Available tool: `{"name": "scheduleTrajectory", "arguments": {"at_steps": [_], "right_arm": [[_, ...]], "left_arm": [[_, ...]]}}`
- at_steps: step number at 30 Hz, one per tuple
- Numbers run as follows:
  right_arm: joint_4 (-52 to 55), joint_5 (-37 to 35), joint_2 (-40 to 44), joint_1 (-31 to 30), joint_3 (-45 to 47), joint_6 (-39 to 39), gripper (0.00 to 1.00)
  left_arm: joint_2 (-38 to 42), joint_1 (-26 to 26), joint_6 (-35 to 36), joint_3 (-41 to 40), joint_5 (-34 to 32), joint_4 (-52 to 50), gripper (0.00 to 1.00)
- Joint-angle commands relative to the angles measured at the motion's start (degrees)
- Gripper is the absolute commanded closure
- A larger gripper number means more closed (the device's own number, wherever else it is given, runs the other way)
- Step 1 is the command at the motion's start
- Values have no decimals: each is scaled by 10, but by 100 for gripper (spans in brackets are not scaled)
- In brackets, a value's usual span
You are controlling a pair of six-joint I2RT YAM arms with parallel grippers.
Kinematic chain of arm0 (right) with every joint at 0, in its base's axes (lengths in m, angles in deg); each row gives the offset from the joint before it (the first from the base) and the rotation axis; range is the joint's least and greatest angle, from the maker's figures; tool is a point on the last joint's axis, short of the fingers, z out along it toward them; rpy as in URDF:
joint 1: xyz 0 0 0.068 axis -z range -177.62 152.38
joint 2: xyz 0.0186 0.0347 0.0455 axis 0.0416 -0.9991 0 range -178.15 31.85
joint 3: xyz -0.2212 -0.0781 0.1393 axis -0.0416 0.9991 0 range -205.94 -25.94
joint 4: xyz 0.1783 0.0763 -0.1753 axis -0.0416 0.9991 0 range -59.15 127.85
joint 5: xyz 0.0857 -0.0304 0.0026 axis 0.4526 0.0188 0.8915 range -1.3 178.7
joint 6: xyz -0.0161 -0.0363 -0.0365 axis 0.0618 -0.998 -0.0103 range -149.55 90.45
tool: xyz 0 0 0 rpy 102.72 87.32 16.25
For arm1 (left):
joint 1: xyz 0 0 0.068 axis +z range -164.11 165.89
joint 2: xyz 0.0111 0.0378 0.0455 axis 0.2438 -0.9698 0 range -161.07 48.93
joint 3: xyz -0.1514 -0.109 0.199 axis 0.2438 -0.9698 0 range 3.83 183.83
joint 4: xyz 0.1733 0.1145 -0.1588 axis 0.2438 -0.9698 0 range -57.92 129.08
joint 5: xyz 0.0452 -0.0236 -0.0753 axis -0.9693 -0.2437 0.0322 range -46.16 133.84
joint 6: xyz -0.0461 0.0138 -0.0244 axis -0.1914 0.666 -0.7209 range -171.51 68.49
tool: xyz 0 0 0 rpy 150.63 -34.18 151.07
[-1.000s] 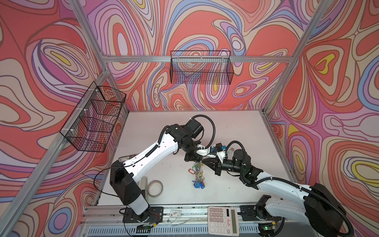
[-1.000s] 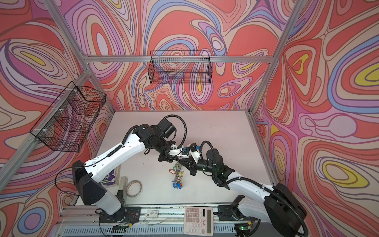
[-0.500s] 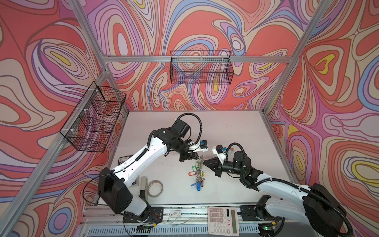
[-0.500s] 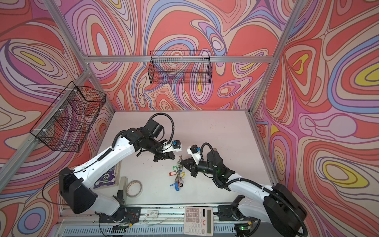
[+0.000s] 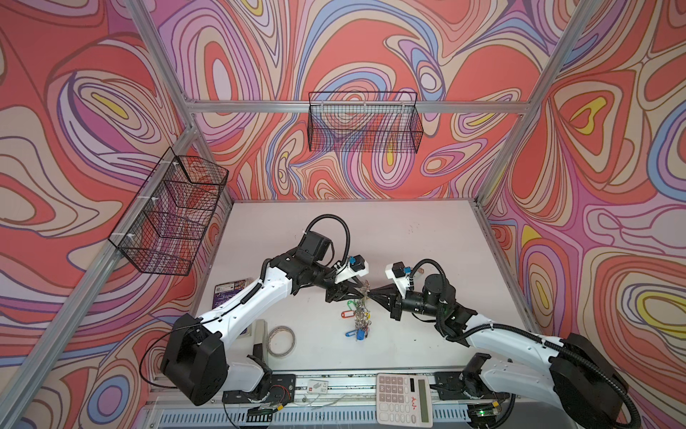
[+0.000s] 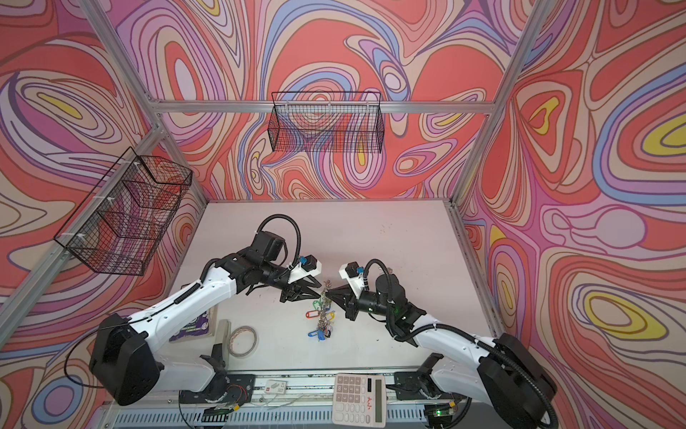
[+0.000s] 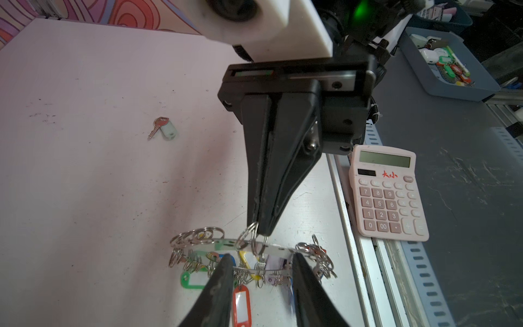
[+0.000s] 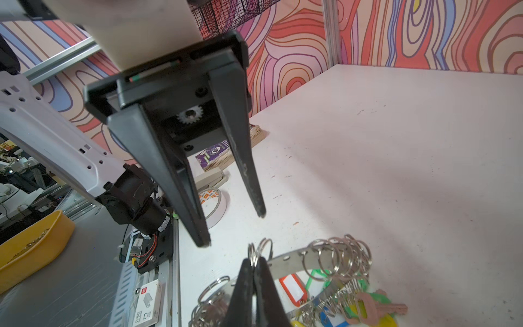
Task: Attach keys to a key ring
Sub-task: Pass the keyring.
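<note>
The key ring point(image 7: 278, 249), a flat silver band fringed with split rings, hangs above the table between the two arms in both top views point(image 5: 363, 297) point(image 6: 326, 297). Keys with red point(image 7: 241, 304), green point(image 7: 192, 280), yellow and blue tags dangle under it. My right gripper point(image 8: 253, 262) is shut on a small split ring point(image 8: 260, 247) at the rim. My left gripper point(image 7: 261, 257) is open, its fingers point(image 7: 226, 263) standing apart across the near rim and gripping nothing. A loose key with a pale mint tag point(image 7: 167, 130) lies on the table apart.
A beige tape roll point(image 5: 281, 340) and a purple card pack point(image 5: 230, 291) lie near the left arm. A pink calculator point(image 5: 404, 399) sits on the front rail. Black wire baskets hang on the left wall point(image 5: 167, 215) and on the back wall point(image 5: 365, 126).
My left arm has kept its fingers close beside the right gripper, and its jaws have opened. The right gripper has kept its hold on the split ring and barely moved.
</note>
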Motion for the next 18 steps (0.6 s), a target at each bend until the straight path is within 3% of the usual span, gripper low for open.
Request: {"name": "scheduleTrajectory", "arguments": {"at_steps": [1,6,18], "right_arm": [[-34,6,15,-3,7,-7,100],[-35,4,13,-3,7,-6,100],[-41,1,6,-3,4,-3,100]], "left_arm": [[-20,1,4,17,35,2,76],[-37,-2,23,25,38,-37,88],[-47,-7,16,18,37,-29,94]]}}
